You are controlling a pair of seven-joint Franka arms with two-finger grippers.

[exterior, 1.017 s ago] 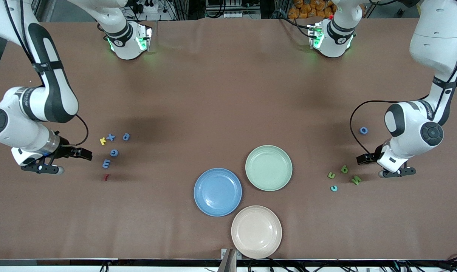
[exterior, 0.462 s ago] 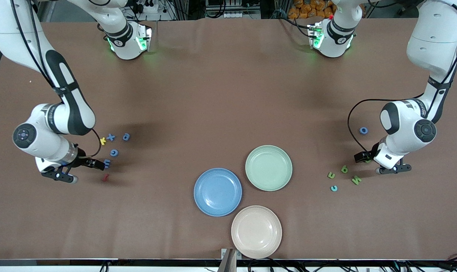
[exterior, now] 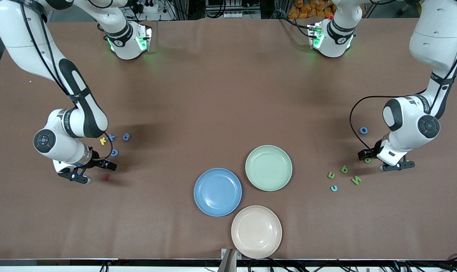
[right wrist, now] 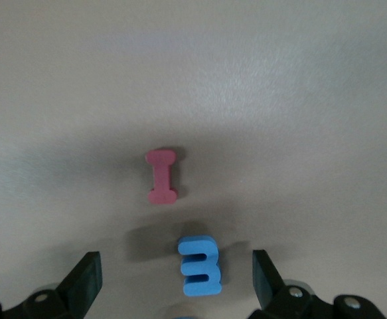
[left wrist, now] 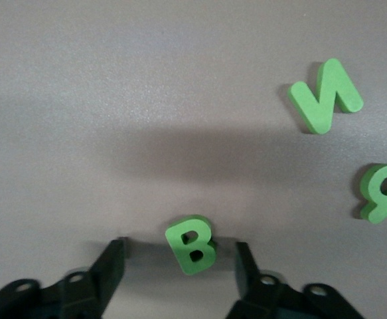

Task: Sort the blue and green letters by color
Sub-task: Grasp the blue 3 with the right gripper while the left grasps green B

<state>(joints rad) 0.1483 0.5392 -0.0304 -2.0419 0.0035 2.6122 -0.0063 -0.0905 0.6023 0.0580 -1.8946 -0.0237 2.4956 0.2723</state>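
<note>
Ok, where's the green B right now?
The green B lies on the table at the left arm's end, between the open fingers of the left gripper, beside the green N.

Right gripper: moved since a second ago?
Yes. The right gripper has shifted toward the blue plate and now straddles the blue letter, jaws open, beside the dark red letter.

Three plates sit close together mid-table: one plate (exterior: 268, 167) farthest from the front camera, a second plate (exterior: 217, 192) beside it toward the right arm's end, and a third plate (exterior: 256, 231) nearest the camera.

One group of letters (exterior: 114, 152) lies toward the right arm's end, where the right gripper (exterior: 106, 165) straddles one letter (right wrist: 200, 267).

Another group of letters (exterior: 344, 169) lies toward the left arm's end, where the left gripper (exterior: 366, 156) straddles the letter B (left wrist: 192, 244) without touching it.
</note>
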